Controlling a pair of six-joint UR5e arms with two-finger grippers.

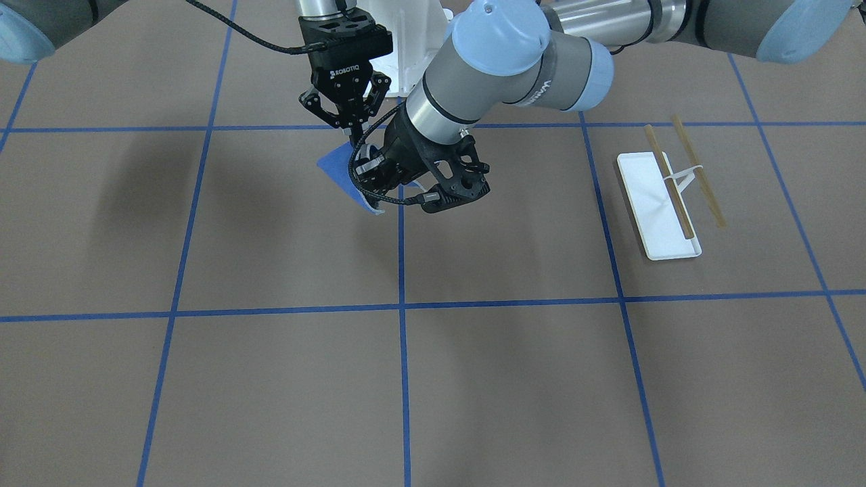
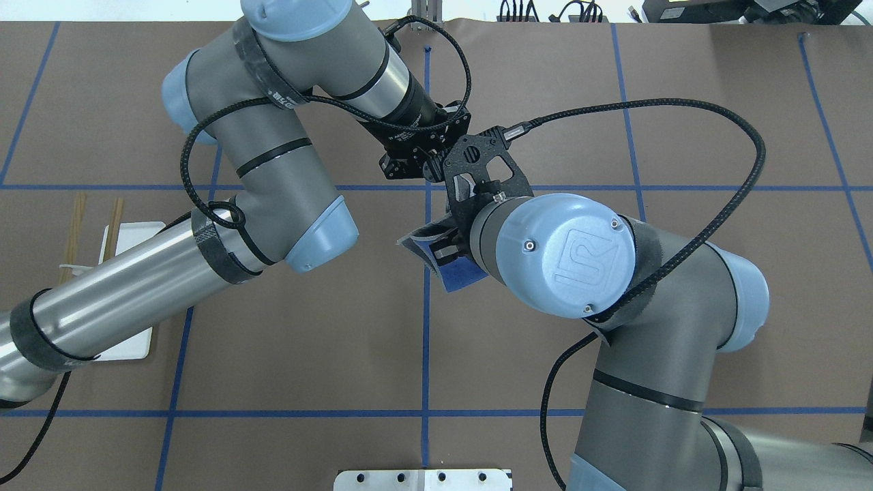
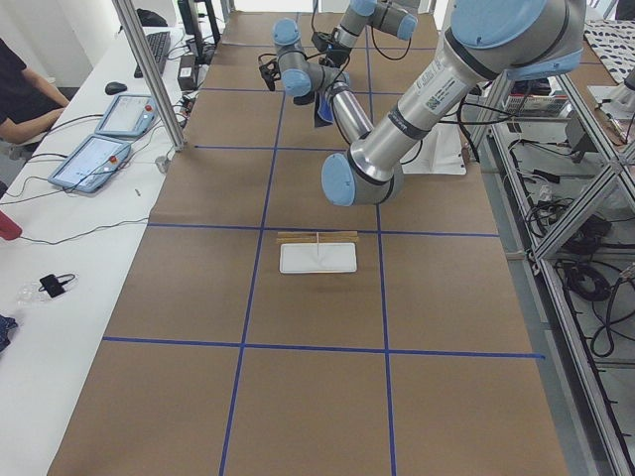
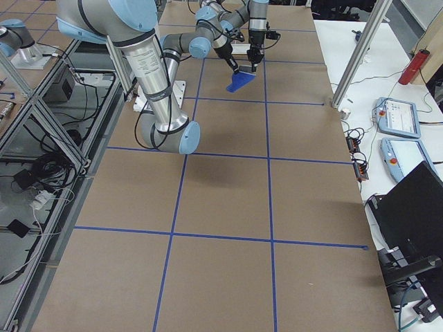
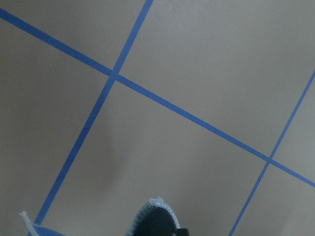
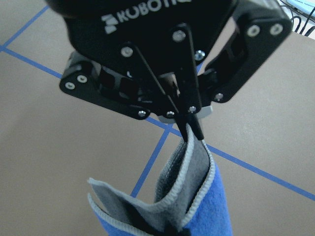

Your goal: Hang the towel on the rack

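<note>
The royal-blue towel [image 1: 337,169] with its grey underside hangs folded between my two grippers, over the table's middle near the robot. My right gripper [image 1: 352,134] points down at a tilt and is shut on the towel's top corner. My left gripper [image 6: 193,132] comes in tilted and is shut on a towel edge, as the right wrist view shows. The towel also shows in the overhead view [image 2: 460,276]. The rack [image 1: 659,223] stands apart on my left side, with a white tray base and two tan rods [image 1: 666,182]. In the overhead view the rack [image 2: 129,235] is partly hidden under my left forearm.
The white robot pedestal [image 1: 413,57] stands behind the grippers. Blue tape lines [image 1: 402,308] grid the brown table. My left forearm [image 2: 136,286] passes over the rack. A side desk with tablets [image 3: 99,139] and a seated person [image 3: 20,89] lie beyond the table's far edge.
</note>
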